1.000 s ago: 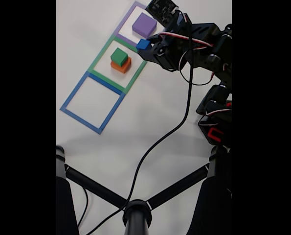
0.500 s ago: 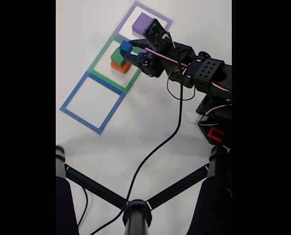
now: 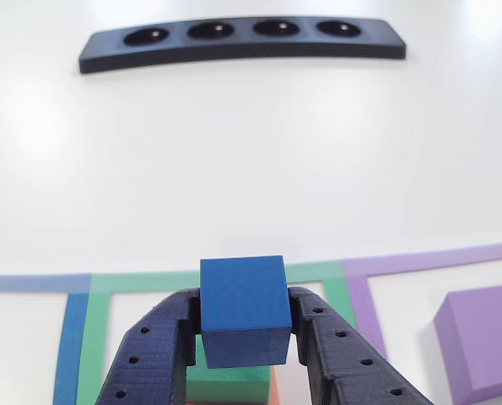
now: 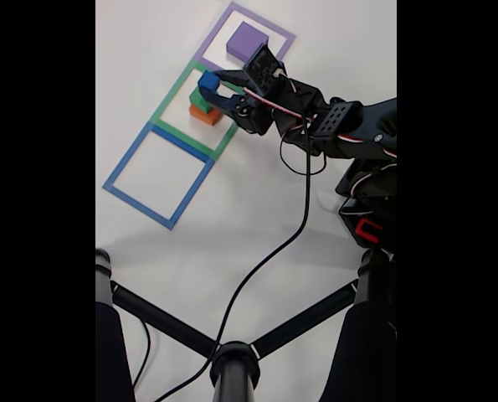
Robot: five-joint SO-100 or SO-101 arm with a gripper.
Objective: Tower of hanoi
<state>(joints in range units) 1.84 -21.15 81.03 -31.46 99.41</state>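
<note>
Smallest cube [image 3: 242, 305] between end effector [image 3: 244, 331] fingers, above two stacked cubes [image 4: 205, 113]

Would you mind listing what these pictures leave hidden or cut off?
- Green cube: in the other view, mostly hidden behind the blue cube and the gripper.
- Orange cube: in the fixed view, half covered by the green cube; the other view's bottom edge cuts it.
- Purple cube: cut by that view's right edge.
</note>
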